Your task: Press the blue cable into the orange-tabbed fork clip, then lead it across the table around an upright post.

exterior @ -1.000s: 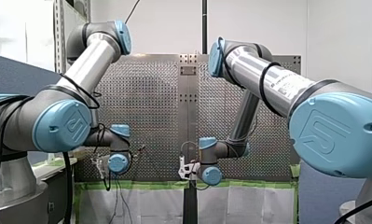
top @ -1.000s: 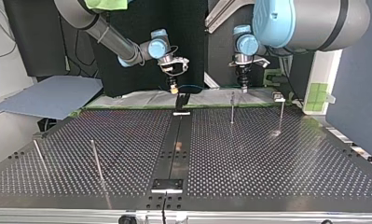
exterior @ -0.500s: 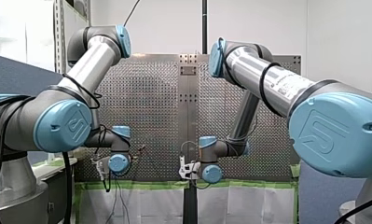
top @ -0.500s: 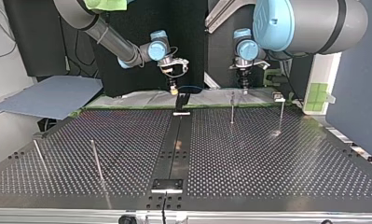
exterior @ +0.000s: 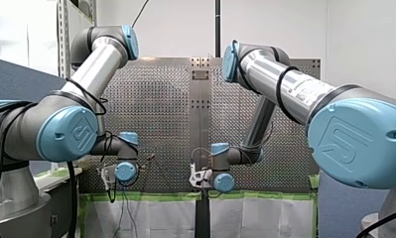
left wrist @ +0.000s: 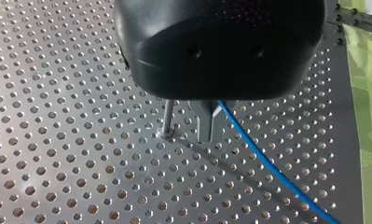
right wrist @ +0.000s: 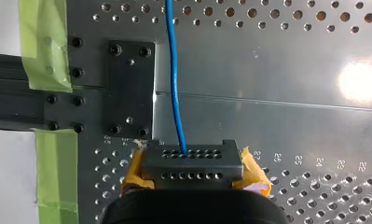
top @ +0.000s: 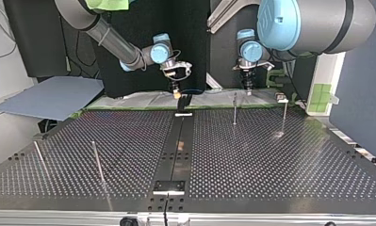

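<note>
In the left wrist view my left gripper (left wrist: pixel 210 133), black with metal fingers, is shut on the blue cable (left wrist: pixel 267 163), which trails away over the perforated table. An upright post (left wrist: pixel 168 116) stands close beside its fingertips. In the right wrist view the blue cable (right wrist: pixel 174 70) runs straight into my right gripper (right wrist: pixel 193 163), a grey holed block flanked by orange-yellow pads, closed with no gap. In the top view my right gripper (top: pixel 177 94) hangs just above a dark plate (top: pixel 184 101) on the centre rail. My left gripper (top: pixel 247 89) hovers near a post (top: pixel 234 108).
More upright posts stand at the top view's right (top: pixel 284 115) and near left (top: pixel 97 160). A black screwed plate (right wrist: pixel 130 88) and green tape (right wrist: pixel 44 46) mark the table's edge. A blue-grey sheet (top: pixel 53 96) lies off the table at the left.
My right gripper has shifted slightly down and toward the plate in the top view. My left gripper has barely moved.
</note>
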Action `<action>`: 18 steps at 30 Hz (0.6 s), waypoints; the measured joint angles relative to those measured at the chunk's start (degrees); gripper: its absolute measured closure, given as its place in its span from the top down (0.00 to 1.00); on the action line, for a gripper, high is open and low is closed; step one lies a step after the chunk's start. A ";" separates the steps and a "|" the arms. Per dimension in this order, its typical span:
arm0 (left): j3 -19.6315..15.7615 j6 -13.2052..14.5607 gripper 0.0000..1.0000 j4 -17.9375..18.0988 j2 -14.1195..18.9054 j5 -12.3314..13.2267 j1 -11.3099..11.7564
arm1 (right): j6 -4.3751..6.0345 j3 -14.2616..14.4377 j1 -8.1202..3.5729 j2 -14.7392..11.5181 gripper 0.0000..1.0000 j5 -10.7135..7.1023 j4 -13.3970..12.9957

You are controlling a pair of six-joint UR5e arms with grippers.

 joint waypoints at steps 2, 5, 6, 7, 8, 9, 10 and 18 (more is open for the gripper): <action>0.00 0.26 0.00 -0.01 0.00 -0.01 -0.03 | -0.04 -0.35 -0.06 -0.01 0.00 0.00 0.32; 0.00 0.44 0.00 0.00 0.01 0.02 -0.04 | -0.08 -0.80 -0.09 -0.02 0.00 -0.01 0.74; 0.01 0.47 0.00 0.01 0.06 0.04 -0.04 | -0.07 -0.90 -0.09 -0.03 0.00 0.00 0.82; 0.01 0.51 0.00 0.02 0.17 0.06 -0.04 | -0.07 -1.00 -0.10 -0.03 0.00 0.00 0.90; 0.01 0.56 0.00 0.01 0.43 0.08 -0.07 | -0.05 -1.13 -0.10 -0.02 0.00 0.00 0.96; 0.01 0.60 0.00 0.00 0.69 0.10 -0.08 | -0.04 -1.21 -0.12 -0.02 0.00 -0.01 0.99; 0.01 0.61 0.00 0.00 1.00 0.12 -0.09 | -0.04 -1.27 -0.15 -0.01 0.00 -0.01 1.01; 0.09 -0.97 0.00 1.09 2.27 1.22 0.09 | -0.01 -1.71 -0.30 0.02 0.00 -0.09 1.07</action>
